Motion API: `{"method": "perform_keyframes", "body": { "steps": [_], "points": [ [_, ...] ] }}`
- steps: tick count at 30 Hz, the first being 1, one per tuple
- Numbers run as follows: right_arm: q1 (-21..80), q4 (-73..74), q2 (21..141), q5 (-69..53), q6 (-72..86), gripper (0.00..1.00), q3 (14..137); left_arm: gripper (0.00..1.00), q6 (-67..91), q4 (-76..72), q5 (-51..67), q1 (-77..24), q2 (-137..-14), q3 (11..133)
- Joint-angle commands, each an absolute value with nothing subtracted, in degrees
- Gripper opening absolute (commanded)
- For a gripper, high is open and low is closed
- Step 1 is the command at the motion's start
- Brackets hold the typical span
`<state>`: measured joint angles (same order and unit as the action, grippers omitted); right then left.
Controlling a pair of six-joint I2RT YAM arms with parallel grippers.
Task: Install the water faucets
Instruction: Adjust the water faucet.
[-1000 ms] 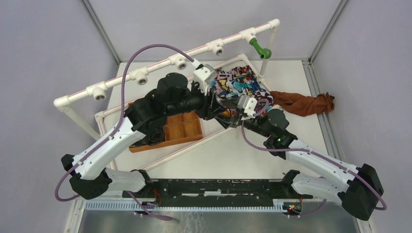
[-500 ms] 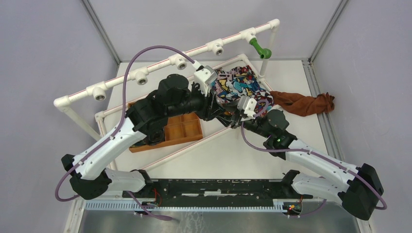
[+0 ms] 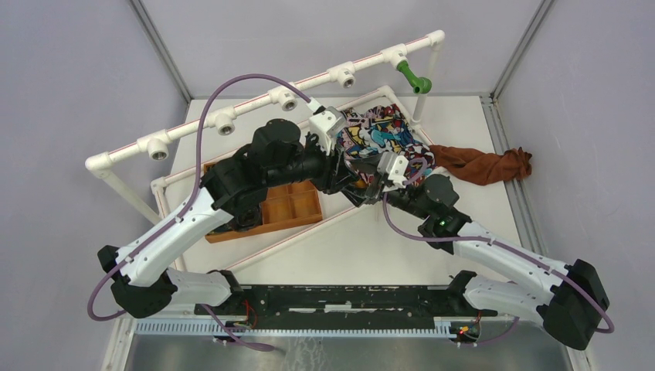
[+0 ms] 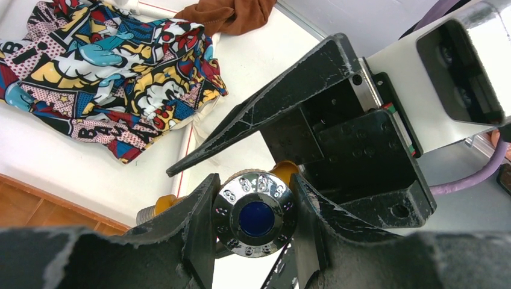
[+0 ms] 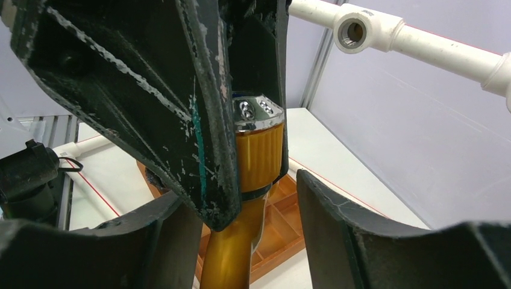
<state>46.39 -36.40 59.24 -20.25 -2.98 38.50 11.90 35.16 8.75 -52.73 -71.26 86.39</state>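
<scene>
The orange-yellow faucet hangs in the air between both grippers. My left gripper is shut on its chrome knob with the blue centre. In the right wrist view the faucet's body stands between the spread fingers of my right gripper, which is open around it. The left gripper's fingers clamp the knob above. In the top view both grippers meet over the table's middle and hide this faucet. The green faucet sits in the rightmost fitting of the white pipe rail.
The rail has several open T-fittings, one near in the right wrist view. An orange compartment tray lies under the left arm. A comic-print cloth and a brown cloth lie at the back right.
Both wrists have shifted only slightly. The left gripper's hold on the faucet looks the same.
</scene>
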Motion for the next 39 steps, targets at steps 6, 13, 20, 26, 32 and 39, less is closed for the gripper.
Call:
{"method": "perform_keyframes", "body": {
  "steps": [6, 13, 20, 26, 32, 39],
  "points": [
    [46.49, -38.0, 59.78, -18.57, -2.72, 0.72, 37.88, 0.02, 13.23, 32.95, 9.69, -52.73, -69.74, 87.32],
    [46.49, -39.91, 59.57, -19.46, -1.75, 0.74, 36.85, 0.02, 12.73, 33.29, 9.14, -52.74, -69.99, 88.42],
    [46.5, -42.87, 60.47, -20.97, -0.12, 0.66, 36.59, 0.02, 12.77, 32.96, 9.57, -52.74, -70.13, 88.51],
    [46.49, -44.81, 61.36, -21.24, 1.8, 0.56, 36.92, 0.02, 12.83, 32.96, 9.67, -52.73, -70.39, 88.59],
    [46.52, -44.4, 61.7, -20.91, 2.15, 0.45, 37.27, 0.02, 12.52, 33.2, 9.16, -52.72, -69.96, 88.43],
    [46.49, -44.4, 61.44, -20.82, 2.45, 0.49, 37.27, 0.02, 12.35, 33.22, 9.02, -52.72, -70.05, 88.16]
  ]
}}
